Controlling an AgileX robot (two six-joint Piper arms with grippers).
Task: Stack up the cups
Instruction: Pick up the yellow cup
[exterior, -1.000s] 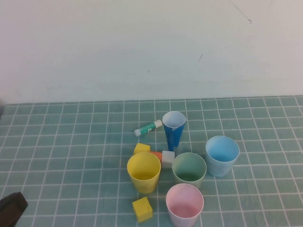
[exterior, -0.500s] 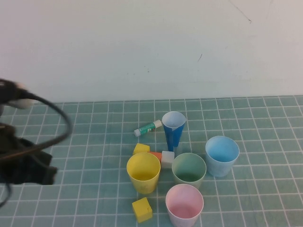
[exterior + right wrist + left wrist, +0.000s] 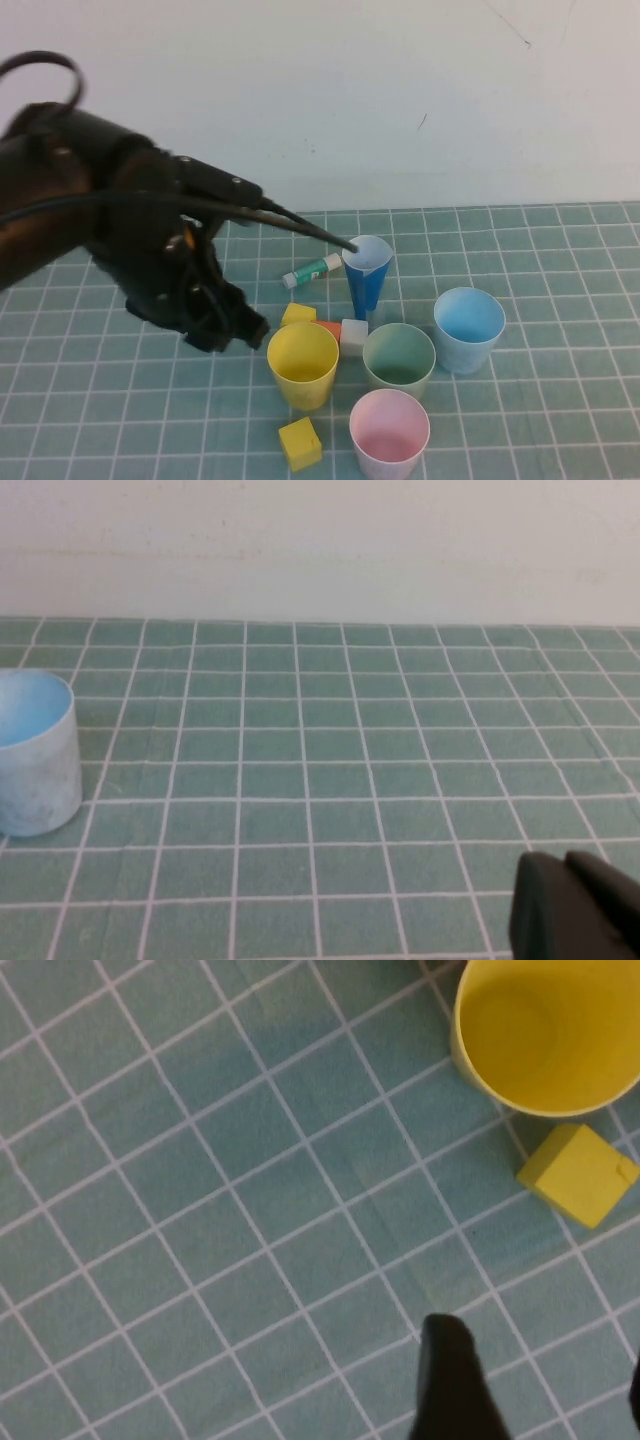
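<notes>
Now the left hand hovers just left of the yellow cup, fingers spread and empty. Green cup, blue cup and pink cup stand upright, unstacked, on the tiled bench. Right hand is held up above the bench, well apart from them, fingers pressed together.

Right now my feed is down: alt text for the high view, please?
The left gripper hangs open and empty just left of the yellow cup. The pale green cup, light blue cup and pink cup stand upright, unstacked. The right gripper is out of view.
</notes>
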